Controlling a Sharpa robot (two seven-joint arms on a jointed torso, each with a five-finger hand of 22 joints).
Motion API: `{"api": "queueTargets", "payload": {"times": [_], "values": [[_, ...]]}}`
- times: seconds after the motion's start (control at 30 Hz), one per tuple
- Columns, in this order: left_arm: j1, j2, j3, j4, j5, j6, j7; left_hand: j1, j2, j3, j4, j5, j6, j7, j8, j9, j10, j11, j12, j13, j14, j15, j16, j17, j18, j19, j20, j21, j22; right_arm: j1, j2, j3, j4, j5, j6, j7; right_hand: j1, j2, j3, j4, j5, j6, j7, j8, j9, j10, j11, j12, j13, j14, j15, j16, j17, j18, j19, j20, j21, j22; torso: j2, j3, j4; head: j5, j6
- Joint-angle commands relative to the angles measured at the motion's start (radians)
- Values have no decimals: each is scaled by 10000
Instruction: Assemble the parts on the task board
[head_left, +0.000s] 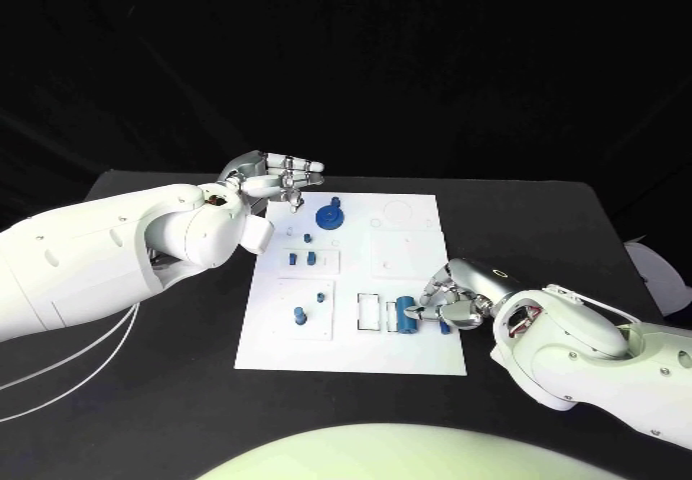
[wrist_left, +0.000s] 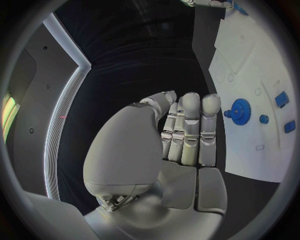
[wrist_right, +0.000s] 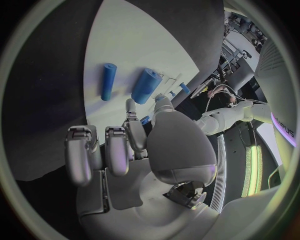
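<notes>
I am resting my right hand (head_left: 450, 298) by the blue cylinders (head_left: 405, 314) to grab one, grasp unclear, while my empty left hand (head_left: 274, 178) is waiting with straight fingers.

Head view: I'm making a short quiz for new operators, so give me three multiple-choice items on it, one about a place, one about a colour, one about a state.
1. Where on the white board does the blue gear sit?
A. near the far edge, close to the left hand
B. at the near edge
C. off the board, on the black table

2. What colour are the small parts on the board?
A. red
B. blue
C. yellow

3. What is the left hand doing?
A. gripping the gear
B. pressing flat on the board
C. raised by the far left corner of the board, holding nothing

Answers: 1 A, the gear lies in the far part of the board just beside the left hand. 2 B, every piece, the gear and the cylinders by the right hand included, is blue. 3 C, the left wrist view shows its fingers together with nothing in them.
</notes>
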Motion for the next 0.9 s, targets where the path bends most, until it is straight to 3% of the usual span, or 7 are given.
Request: {"api": "queueTargets", "payload": {"times": [0.03,0.53,0.9], "values": [[2,2,6,35,55,202,59,-163,11,-49,87,12,-65,5,0,-22,-94,8,72,20,-25,21,-2,-17,114,-18,75,-62,-27,-42,87,-7,-97,-125,372,-165,-140,-19,-63,6,19,63,-31,53,28,-54,-29,-2,-20,698,-19,-15,877,-146,774,-46,-42,2440,1,-3,-1,-26,-17],[2,16,4,5,221,484,103,-529,48,-285,352,-4,-118,-4,35,-55,-209,14,198,49,-50,49,12,-102,129,-46,119,-221,-142,-207,580,-16,-492,-85,559,-145,-174,55,-37,-12,31,71,-46,91,78,-98,-41,-69,-67,687,-29,-37,835,-129,743,-54,-117,2419,-4,3,2,-93,-29],[1,-2,4,11,245,461,134,-543,58,-298,366,-3,-120,-5,38,-57,-215,14,207,51,-55,50,8,-114,130,-48,121,-231,-149,-303,661,-17,-554,-226,1037,-183,321,-19,25,-60,-25,93,-87,210,227,-97,-78,-73,-7,693,-60,-28,866,-136,753,-80,-87,2427,-5,-3,-12,-124,-17]]}}
